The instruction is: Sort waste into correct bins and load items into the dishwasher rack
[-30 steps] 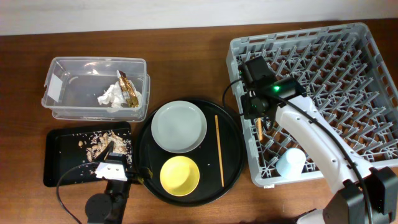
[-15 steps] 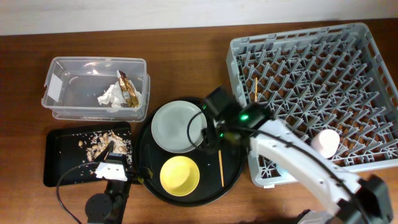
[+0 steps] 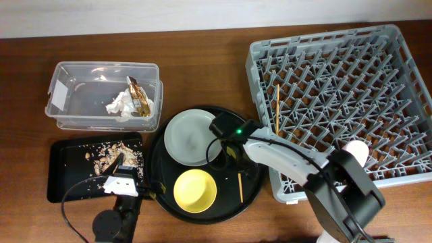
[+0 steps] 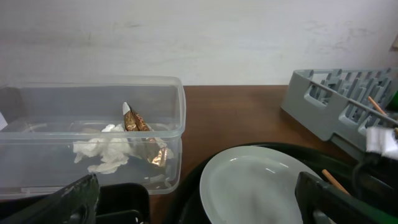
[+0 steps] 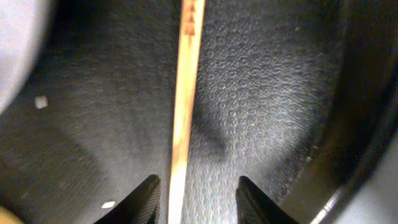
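As I look down on the round black tray (image 3: pixel 156 165), the right gripper (image 5: pixel 202 199) hangs low over its right half with jaws spread. One chopstick (image 5: pixel 182 112) lies flat on the tray between the fingers, and I cannot tell whether either finger touches it. On the tray's upper left sits the grey plate (image 3: pixel 194 137), and at its lower middle the yellow bowl (image 3: pixel 195 190). Right of the tray stands the dishwasher rack (image 3: pixel 378 61), holding the second chopstick (image 3: pixel 276 108) and the pink cup (image 3: pixel 356 150). Off the tray's upper left, the clear tub (image 3: pixel 61 115) holds the tissue (image 3: pixel 120 104) and foil wrapper (image 3: pixel 140 98). Off its lower left, the black rectangular tray (image 3: pixel 61 185) carries food scraps (image 3: pixel 108 154). The left gripper (image 4: pixel 196 186) sits just beside the round tray's lower-left edge, jaws wide apart and holding nothing.
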Robot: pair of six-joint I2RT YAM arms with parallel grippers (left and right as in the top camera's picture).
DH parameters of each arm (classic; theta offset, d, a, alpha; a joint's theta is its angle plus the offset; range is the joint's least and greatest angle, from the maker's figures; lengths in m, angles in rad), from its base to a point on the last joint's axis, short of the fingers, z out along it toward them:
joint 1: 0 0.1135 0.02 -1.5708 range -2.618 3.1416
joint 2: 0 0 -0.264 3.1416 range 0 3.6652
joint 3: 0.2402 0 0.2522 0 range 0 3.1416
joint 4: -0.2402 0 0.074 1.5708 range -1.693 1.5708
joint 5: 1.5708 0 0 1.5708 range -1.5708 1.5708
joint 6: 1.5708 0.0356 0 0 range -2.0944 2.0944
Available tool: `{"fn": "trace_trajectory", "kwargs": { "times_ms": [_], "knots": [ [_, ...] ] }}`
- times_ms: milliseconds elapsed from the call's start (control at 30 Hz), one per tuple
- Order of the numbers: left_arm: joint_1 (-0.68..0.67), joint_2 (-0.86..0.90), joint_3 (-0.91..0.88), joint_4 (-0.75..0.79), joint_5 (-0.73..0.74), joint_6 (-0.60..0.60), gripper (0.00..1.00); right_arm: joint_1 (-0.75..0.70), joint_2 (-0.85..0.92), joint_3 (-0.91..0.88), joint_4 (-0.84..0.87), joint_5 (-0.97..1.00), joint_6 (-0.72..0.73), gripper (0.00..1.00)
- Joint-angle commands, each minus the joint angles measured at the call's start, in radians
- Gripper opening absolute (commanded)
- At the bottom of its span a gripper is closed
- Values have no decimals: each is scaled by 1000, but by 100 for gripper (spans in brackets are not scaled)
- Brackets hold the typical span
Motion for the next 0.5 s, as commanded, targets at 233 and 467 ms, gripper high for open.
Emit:
{"fn": "trace_trajectory", "kwargs": {
  "times_ms": [233,467],
  "knots": [
    [5,-10,-7,2,7,13,99,-1,-74,6,-28,-6,-67,4],
    [5,-10,-7,2,7,13,99,-83,-383,93,-110,184,-129,4]
  ]
}}
